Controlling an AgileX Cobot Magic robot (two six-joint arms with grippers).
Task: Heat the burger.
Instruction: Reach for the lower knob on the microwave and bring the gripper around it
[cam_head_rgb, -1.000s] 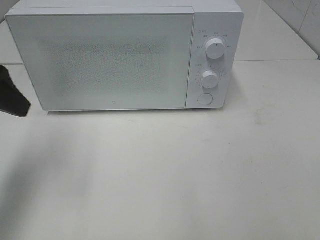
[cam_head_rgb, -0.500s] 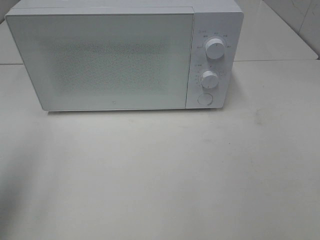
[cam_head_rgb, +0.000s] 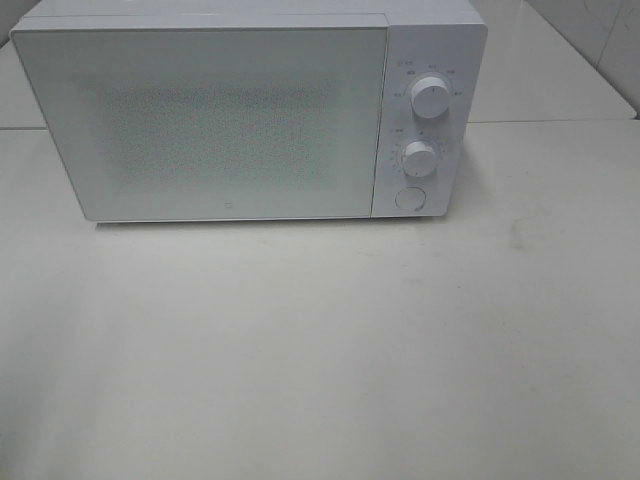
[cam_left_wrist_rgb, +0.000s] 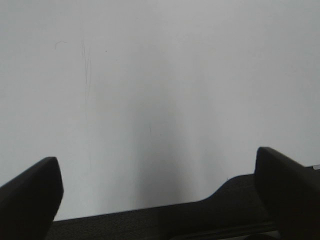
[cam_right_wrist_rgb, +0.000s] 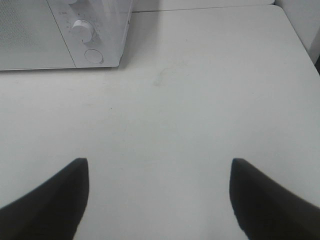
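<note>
**Microwave closed, burger not in sight, both grippers empty.**

On the white table (cam_head_rgb: 320, 350) the microwave (cam_head_rgb: 250, 110) stands at 12 o'clock in the high view, with its door (cam_head_rgb: 200, 120) shut. The burger shows in no view, and I cannot tell if it is behind that frosted door. The knobs (cam_head_rgb: 430, 97) and the round button (cam_head_rgb: 409, 198) sit at the microwave's 3 o'clock end. The right gripper (cam_right_wrist_rgb: 160, 170), jaws wide and holding nothing, seems the nearer one to them. The left gripper (cam_left_wrist_rgb: 157, 170) is also wide and empty.

The pale worktop (cam_head_rgb: 320, 350) carries a white microwave (cam_head_rgb: 230, 120), its door shut, standing well ahead of my right claw (cam_right_wrist_rgb: 159, 162), toward my left side.
</note>
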